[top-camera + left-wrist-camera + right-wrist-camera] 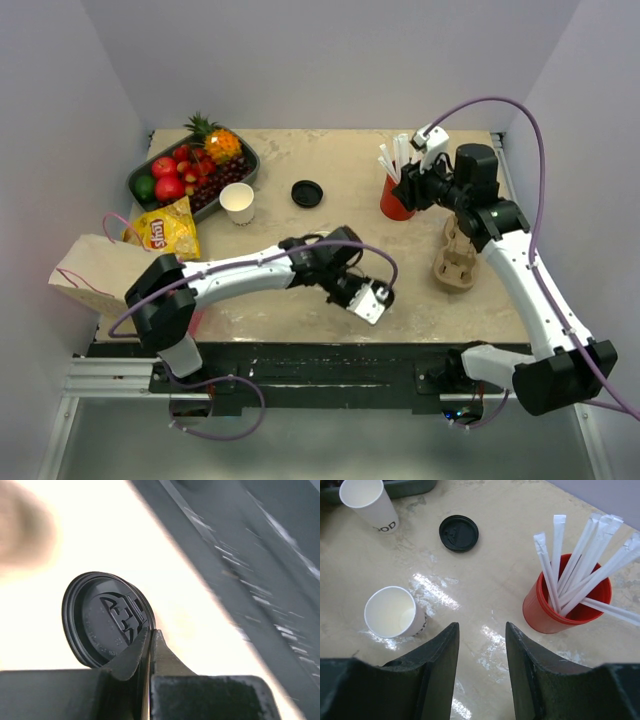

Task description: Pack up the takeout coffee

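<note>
Glare is bleaching the table (125, 540) behind the sharp black lid (100, 620) in the left wrist view; blur is smearing the right background.

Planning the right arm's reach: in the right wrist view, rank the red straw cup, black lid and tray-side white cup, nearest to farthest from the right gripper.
1. Red straw cup, just right of the right gripper.
2. Black lid, ahead-left.
3. White cup, far left by the tray.
</note>
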`<state>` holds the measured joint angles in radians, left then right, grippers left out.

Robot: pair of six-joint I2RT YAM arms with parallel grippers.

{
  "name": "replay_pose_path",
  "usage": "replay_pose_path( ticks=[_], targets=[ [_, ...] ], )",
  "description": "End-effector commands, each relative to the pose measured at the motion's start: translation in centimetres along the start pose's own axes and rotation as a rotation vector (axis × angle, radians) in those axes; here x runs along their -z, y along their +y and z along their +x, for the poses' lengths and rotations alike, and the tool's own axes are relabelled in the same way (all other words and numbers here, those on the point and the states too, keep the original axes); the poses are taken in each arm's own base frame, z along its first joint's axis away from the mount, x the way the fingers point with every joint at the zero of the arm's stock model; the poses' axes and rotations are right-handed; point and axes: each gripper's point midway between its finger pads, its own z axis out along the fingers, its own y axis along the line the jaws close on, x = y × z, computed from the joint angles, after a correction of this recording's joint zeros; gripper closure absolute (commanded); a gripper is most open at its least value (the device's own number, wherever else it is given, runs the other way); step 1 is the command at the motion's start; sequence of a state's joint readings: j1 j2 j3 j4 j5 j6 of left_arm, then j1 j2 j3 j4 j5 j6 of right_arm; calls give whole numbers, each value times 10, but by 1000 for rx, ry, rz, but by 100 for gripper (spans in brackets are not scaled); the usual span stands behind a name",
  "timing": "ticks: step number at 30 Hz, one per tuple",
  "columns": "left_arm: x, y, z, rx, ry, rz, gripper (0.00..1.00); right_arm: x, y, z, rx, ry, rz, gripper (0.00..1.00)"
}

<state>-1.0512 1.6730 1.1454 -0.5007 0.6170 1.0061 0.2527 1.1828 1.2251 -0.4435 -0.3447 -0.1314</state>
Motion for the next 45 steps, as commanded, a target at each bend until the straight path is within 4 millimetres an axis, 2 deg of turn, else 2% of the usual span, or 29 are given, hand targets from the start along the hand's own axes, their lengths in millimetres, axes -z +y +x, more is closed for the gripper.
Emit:
replay_pose_path(
  ticks=[1, 2, 3, 5, 6, 7, 8, 9, 11, 13, 14, 15, 16, 17, 18, 19, 21, 22, 24, 25, 26, 28, 30, 33, 34, 39, 41, 44, 45],
  targets=[
    [72, 78, -91, -120, -195, -223, 100, 12, -18, -37, 50, -65, 87, 55],
    [78, 87, -94, -116, -196, -246, 100, 13, -25, -38, 55, -60, 114, 55],
    [95, 101, -99, -108, -205, -294, 100, 15, -29, -43, 73, -67, 129, 55],
    [109, 121, -93, -65, -188, -355, 100, 19, -39, -48, 79, -69, 170, 55],
    [128, 139, -89, -45, -180, -415, 100, 20, -43, -50, 76, -67, 184, 55],
    [135, 145, -81, -12, -160, -429, 100, 23, -47, -52, 74, -71, 195, 55],
    [142, 158, -60, 32, -112, -468, 100, 25, -52, -53, 71, -70, 210, 55],
    [155, 169, -59, 36, -104, -500, 100, 28, -55, -57, 73, -80, 225, 55],
    [161, 180, -37, 92, -64, -523, 100, 31, -62, -61, 78, -93, 247, 55],
    [178, 195, -20, 138, -48, -583, 100, 27, -68, -69, 84, -115, 262, 55],
    [182, 203, -3, 181, -27, -606, 100, 26, -72, -71, 89, -118, 263, 55],
    [190, 212, -2, 197, -28, -632, 100, 26, -74, -79, 106, -134, 257, 55],
    [178, 214, 17, 232, 9, -603, 100, 21, -72, -81, 121, -139, 222, 55],
    [178, 217, 34, 246, 73, -610, 100, 19, -70, -83, 147, -150, 207, 55],
    [185, 226, 39, 231, 109, -623, 100, 16, -71, -89, 166, -181, 202, 55],
    [168, 223, 67, 267, 166, -566, 100, 13, -68, -91, 176, -196, 182, 55],
    [172, 233, 86, 310, 161, -563, 100, 9, -70, -97, 185, -228, 181, 55],
    [159, 234, 105, 343, 167, -534, 100, 9, -71, -99, 181, -238, 187, 55],
    [152, 242, 114, 346, 167, -524, 100, 6, -73, -97, 155, -242, 195, 55],
    [137, 242, 129, 370, 176, -495, 100, 6, -73, -95, 149, -240, 192, 55],
    [137, 250, 128, 361, 170, -505, 100, 6, -71, -94, 149, -239, 178, 55],
    [122, 255, 141, 380, 172, -491, 100, 1, -71, -83, 145, -224, 172, 55],
    [116, 263, 147, 371, 162, -514, 100, -1, -75, -74, 135, -201, 194, 55],
    [102, 272, 163, 384, 159, -543, 100, -2, -78, -65, 110, -182, 200, 55],
    [94, 272, 175, 405, 174, -543, 100, -3, -78, -64, 108, -181, 199, 55],
    [82, 278, 195, 442, 197, -566, 72, -14, -82, -54, 88, -155, 191, 55],
    [86, 279, 190, 439, 194, -573, 65, -16, -82, -56, 87, -154, 184, 55],
    [102, 275, 166, 415, 159, -559, 62, -18, -82, -58, 87, -155, 178, 55],
    [116, 274, 152, 398, 151, -566, 61, -18, -83, -58, 87, -155, 180, 55]
  ],
)
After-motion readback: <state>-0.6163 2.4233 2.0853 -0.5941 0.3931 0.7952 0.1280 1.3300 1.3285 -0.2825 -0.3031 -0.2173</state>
